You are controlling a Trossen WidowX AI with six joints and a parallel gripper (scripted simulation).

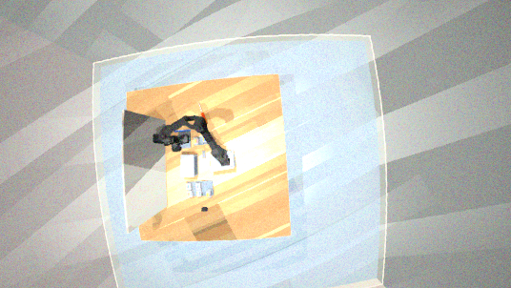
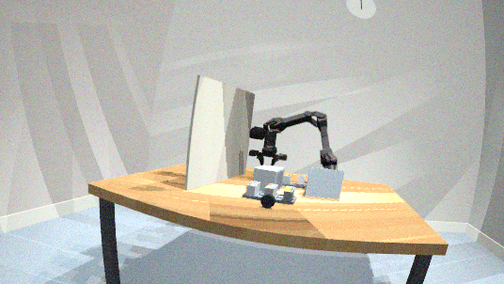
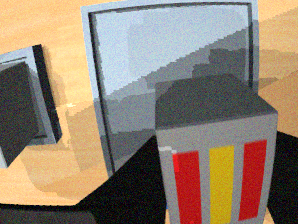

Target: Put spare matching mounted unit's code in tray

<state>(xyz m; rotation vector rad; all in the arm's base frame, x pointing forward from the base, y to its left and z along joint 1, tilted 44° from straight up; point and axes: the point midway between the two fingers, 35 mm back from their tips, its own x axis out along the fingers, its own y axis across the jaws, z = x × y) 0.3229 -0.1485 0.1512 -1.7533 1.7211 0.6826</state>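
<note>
Since the spare point(image 3: 218, 120) seems bound for the tray point(image 1: 189, 144) point(image 3: 88, 45), the gripper point(image 1: 181, 139) point(image 2: 267, 163) point(image 3: 202, 139) holds it high. The fingers pinch its sides, leaving its striped face uncovered.

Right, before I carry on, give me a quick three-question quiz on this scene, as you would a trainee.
1. True or false: the fingers are shut on the striped spare.
2. On the spare's striped face, the middle stripe is: A) red, B) yellow, C) green.
3. Fill in: in the exterior view, the small ball on the table is ____ in colour.

Key: 1 true; 2 B; 3 black.
</note>
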